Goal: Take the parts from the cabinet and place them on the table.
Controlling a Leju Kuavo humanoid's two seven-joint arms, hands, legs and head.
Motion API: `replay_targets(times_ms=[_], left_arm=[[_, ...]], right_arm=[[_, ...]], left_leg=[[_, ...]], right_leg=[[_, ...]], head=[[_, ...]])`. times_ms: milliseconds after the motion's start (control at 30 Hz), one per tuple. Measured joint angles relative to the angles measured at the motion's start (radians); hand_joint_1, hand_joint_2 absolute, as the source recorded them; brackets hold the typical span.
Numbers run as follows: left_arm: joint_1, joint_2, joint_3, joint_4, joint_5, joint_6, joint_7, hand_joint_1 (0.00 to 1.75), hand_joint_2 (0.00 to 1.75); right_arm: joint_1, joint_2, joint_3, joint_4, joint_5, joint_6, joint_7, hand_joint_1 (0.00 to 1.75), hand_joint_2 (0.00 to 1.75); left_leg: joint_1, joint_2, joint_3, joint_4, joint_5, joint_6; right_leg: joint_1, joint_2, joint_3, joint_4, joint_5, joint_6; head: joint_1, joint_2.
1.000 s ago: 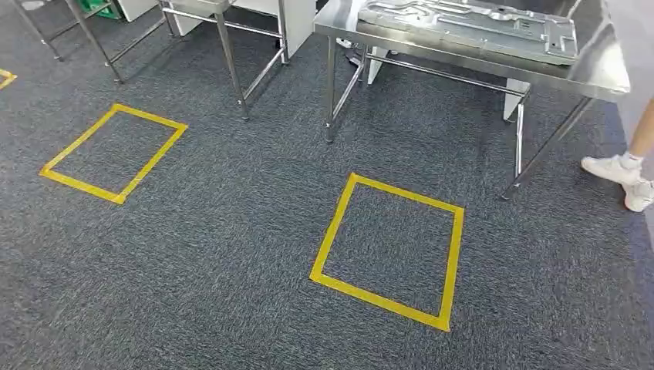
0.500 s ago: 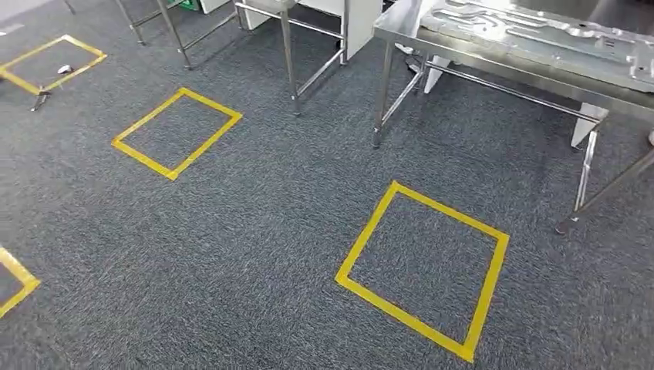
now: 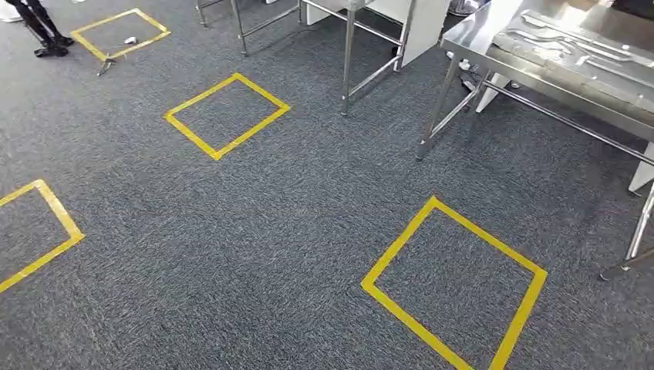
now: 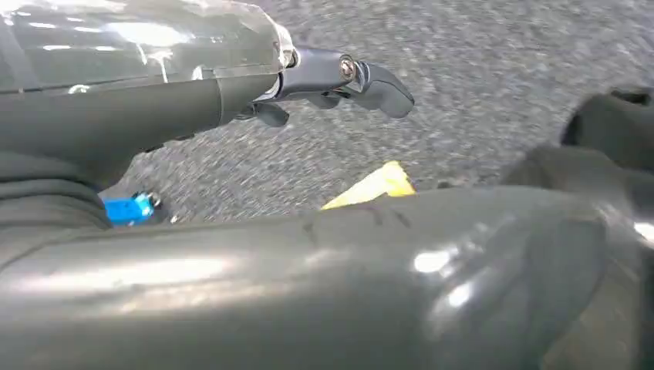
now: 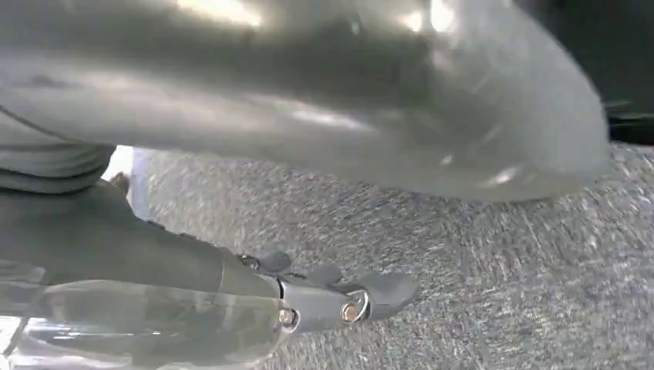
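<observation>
A steel table (image 3: pixel 477 40) stands at the far right of the head view, with a flat pressed-metal part (image 3: pixel 574 52) lying on its top. My left hand (image 4: pixel 332 81) hangs over the grey carpet in the left wrist view, its dark fingers stretched out and holding nothing. In the right wrist view my right hand (image 5: pixel 332 297) hangs the same way above the carpet, fingers out and empty. A white cabinet is visible at the top of the head view.
Yellow tape squares mark the carpet: one close at the right (image 3: pixel 399 242), one further off (image 3: pixel 189 132), one at the left edge (image 3: pixel 58 216), one far left (image 3: pixel 92 46). A second steel frame's legs (image 3: pixel 347 73) stand behind. A robot's or stand's dark legs (image 3: pixel 38 31) are at the far left.
The camera has turned left: table and squares have slid rightward in the picture, and more squares have come in at the left. The person's white shoes at the right are gone from view.
</observation>
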Motion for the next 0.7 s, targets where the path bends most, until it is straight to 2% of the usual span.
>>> replay_targets(times_ms=[33, 67, 100, 133, 167, 200, 233, 267, 333, 367, 400, 433, 467, 500, 533, 567, 600, 633, 667, 700], left_arm=[[0.001, -0.002, -0.002, 0.000, 0.002, 0.000, 0.001, 0.00, 0.00], [0.003, -0.002, -0.006, 0.000, 0.002, 0.000, 0.002, 0.00, 0.00], [0.003, -0.004, -0.010, 0.000, 0.001, 0.000, 0.005, 0.00, 0.00], [0.002, -0.006, -0.014, 0.000, 0.000, 0.002, 0.016, 0.00, 0.00], [0.002, -0.010, -0.016, 0.000, 0.000, 0.005, 0.029, 0.00, 0.00], [0.000, -0.018, -0.019, 0.000, 0.000, 0.008, 0.045, 0.00, 0.00], [0.000, -0.019, -0.023, 0.000, 0.000, 0.011, 0.057, 0.00, 0.00], [0.002, -0.023, -0.032, 0.000, 0.000, 0.018, 0.066, 0.00, 0.00], [0.012, -0.026, -0.046, 0.000, 0.000, 0.027, 0.081, 0.00, 0.00], [0.016, -0.027, -0.050, 0.000, 0.000, 0.030, 0.085, 0.00, 0.00], [0.017, -0.029, -0.053, 0.000, -0.003, 0.032, 0.085, 0.00, 0.00], [0.014, -0.032, -0.060, 0.000, -0.004, 0.033, 0.086, 0.00, 0.00], [0.011, -0.033, -0.063, -0.001, -0.004, 0.034, 0.086, 0.00, 0.00], [0.011, -0.034, -0.065, 0.000, -0.004, 0.035, 0.087, 0.00, 0.00], [0.014, -0.034, -0.066, 0.000, -0.004, 0.037, 0.088, 0.00, 0.00], [0.018, -0.034, -0.069, 0.000, -0.004, 0.040, 0.091, 0.00, 0.00], [0.020, -0.034, -0.074, 0.000, -0.004, 0.044, 0.095, 0.00, 0.00], [0.020, -0.032, -0.081, 0.000, -0.004, 0.051, 0.100, 0.00, 0.00], [0.019, -0.031, -0.086, 0.000, -0.004, 0.058, 0.101, 0.00, 0.00], [0.016, -0.029, -0.088, 0.000, -0.004, 0.061, 0.102, 0.00, 0.00]], right_arm=[[0.002, -0.003, 0.000, 0.000, 0.000, 0.000, 0.002, 0.00, 0.00], [0.004, -0.007, 0.001, 0.000, 0.000, 0.000, 0.002, 0.00, 0.00], [0.006, -0.010, 0.002, 0.000, 0.000, 0.000, 0.004, 0.00, 0.00], [0.006, -0.013, 0.003, 0.000, -0.002, -0.003, 0.009, 0.00, 0.00], [0.006, -0.016, 0.003, 0.000, -0.005, -0.007, 0.016, 0.00, 0.00], [0.008, -0.027, 0.003, 0.000, -0.008, -0.009, 0.027, 0.00, 0.00], [0.007, -0.027, 0.004, 0.000, -0.010, -0.009, 0.033, 0.00, 0.00], [0.007, -0.032, 0.004, 0.000, -0.010, -0.009, 0.040, 0.00, 0.00], [0.004, -0.039, 0.004, 0.000, -0.010, -0.011, 0.050, 0.00, 0.00], [0.004, -0.039, 0.004, 0.000, -0.009, -0.011, 0.056, 0.00, 0.00], [0.008, -0.041, 0.004, 0.000, -0.009, -0.015, 0.056, 0.00, 0.00], [0.012, -0.043, 0.004, 0.000, -0.013, -0.022, 0.057, 0.00, 0.00], [0.015, -0.044, 0.003, 0.000, -0.020, -0.026, 0.057, 0.00, 0.00], [0.016, -0.046, 0.001, 0.000, -0.034, -0.032, 0.057, 0.00, 0.00], [0.016, -0.047, -0.006, 0.000, -0.053, -0.042, 0.058, 0.00, 0.00], [0.016, -0.047, -0.016, 0.000, -0.068, -0.051, 0.059, 0.00, 0.00], [0.015, -0.047, -0.026, 0.000, -0.080, -0.060, 0.058, 0.00, 0.00], [0.015, -0.045, -0.034, 0.000, -0.088, -0.063, 0.057, 0.00, 0.00], [0.014, -0.044, -0.040, 0.000, -0.093, -0.064, 0.052, 0.00, 0.00], [0.015, -0.044, -0.046, 0.000, -0.099, -0.066, 0.043, 0.00, 0.00]], left_leg=[[-0.002, -0.011, -0.001, 0.001, 0.000, 0.000], [-0.003, -0.029, 0.001, 0.002, 0.001, 0.000], [-0.004, -0.043, 0.001, 0.004, 0.001, 0.000], [-0.004, -0.058, 0.002, 0.007, 0.000, -0.001], [-0.004, -0.069, 0.002, 0.008, 0.000, -0.003], [-0.007, -0.077, -0.002, 0.011, -0.001, -0.007], [-0.007, -0.091, -0.007, 0.014, -0.001, -0.014], [-0.003, -0.097, -0.010, 0.012, 0.002, -0.020], [-0.002, -0.121, -0.016, 0.006, 0.008, -0.034], [-0.002, -0.087, -0.016, 0.020, 0.000, -0.033], [-0.004, -0.039, -0.033, 0.052, -0.027, -0.036], [-0.001, -0.014, -0.068, 0.121, -0.070, -0.040], [0.002, -0.003, -0.109, 0.206, -0.112, -0.045], [0.006, 0.000, -0.146, 0.283, -0.141, -0.049], [0.010, 0.002, -0.168, 0.331, -0.149, -0.054], [0.013, 0.003, -0.163, 0.323, -0.132, -0.058], [0.015, 0.008, -0.136, 0.271, -0.100, -0.061], [0.017, 0.019, -0.089, 0.181, -0.056, -0.063], [0.018, 0.046, -0.038, 0.088, -0.019, -0.063], [0.017, 0.102, -0.005, 0.023, -0.013, -0.056]], right_leg=[[0.000, 0.001, -0.017, 0.031, 0.000, -0.001], [0.000, 0.003, -0.011, 0.012, 0.031, -0.005], [0.001, 0.007, 0.013, -0.044, 0.072, -0.009], [0.002, 0.018, 0.056, -0.142, 0.129, -0.016], [0.003, 0.051, 0.094, -0.230, 0.171, -0.023], [0.003, 0.100, 0.111, -0.274, 0.165, -0.028], [0.003, 0.085, 0.110, -0.282, 0.170, -0.023], [0.006, 0.076, 0.110, -0.282, 0.169, -0.024], [0.007, 0.054, 0.114, -0.290, 0.175, -0.036], [-0.002, 0.036, 0.119, -0.302, 0.183, -0.044], [-0.001, 0.027, 0.121, -0.307, 0.183, -0.051], [0.002, 0.012, 0.121, -0.307, 0.182, -0.054], [0.005, -0.004, 0.121, -0.306, 0.181, -0.055], [0.007, -0.019, 0.120, -0.306, 0.180, -0.057], [0.007, -0.033, 0.120, -0.306, 0.179, -0.057], [0.007, -0.047, 0.121, -0.305, 0.176, -0.055], [0.007, -0.059, 0.123, -0.304, 0.175, -0.053], [0.006, -0.071, 0.126, -0.303, 0.171, -0.048], [0.005, -0.083, 0.129, -0.300, 0.167, -0.044], [0.008, -0.094, 0.132, -0.296, 0.162, -0.038]], head=[[0.000, 0.000], [0.000, 0.000], [0.000, 0.000], [0.000, 0.000], [0.000, 0.000], [0.000, 0.000], [0.000, 0.000], [0.000, 0.000], [0.000, 0.000], [0.000, 0.000], [-0.001, 0.000], [0.000, 0.000], [0.000, 0.000], [0.000, 0.000], [0.000, 0.000], [0.000, 0.000], [0.000, 0.000], [0.000, 0.000], [0.000, 0.000], [0.000, 0.000]])
